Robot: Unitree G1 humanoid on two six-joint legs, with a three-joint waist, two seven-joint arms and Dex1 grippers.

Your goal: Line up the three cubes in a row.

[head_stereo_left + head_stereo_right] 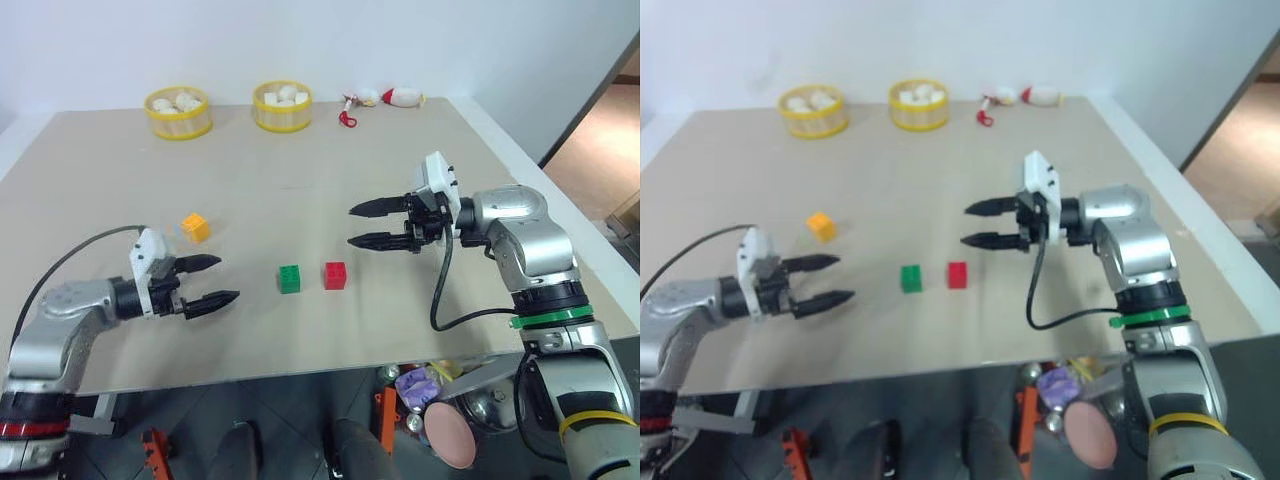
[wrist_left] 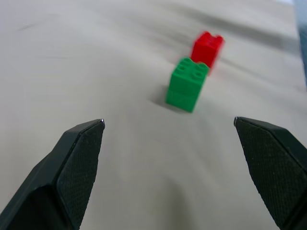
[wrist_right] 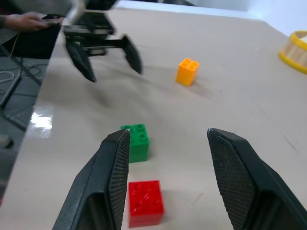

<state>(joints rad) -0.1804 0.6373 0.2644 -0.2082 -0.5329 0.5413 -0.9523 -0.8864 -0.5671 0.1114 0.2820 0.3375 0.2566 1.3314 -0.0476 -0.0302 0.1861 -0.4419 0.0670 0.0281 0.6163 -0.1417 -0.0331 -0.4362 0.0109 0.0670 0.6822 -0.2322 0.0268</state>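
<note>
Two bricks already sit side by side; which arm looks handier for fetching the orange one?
Probably the left. Its tool is open and empty, near the yellow-orange studded plastic cube. The right tool hovers beyond the red cube and green cube.

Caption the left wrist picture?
Open left gripper faces a green studded plastic cube, red studded cube just behind.

Head stereo pair: high, facing down over the tabletop (image 1: 300, 180). Wrist cameras: low, close, sharing the green cube (image 2: 187, 84).
</note>
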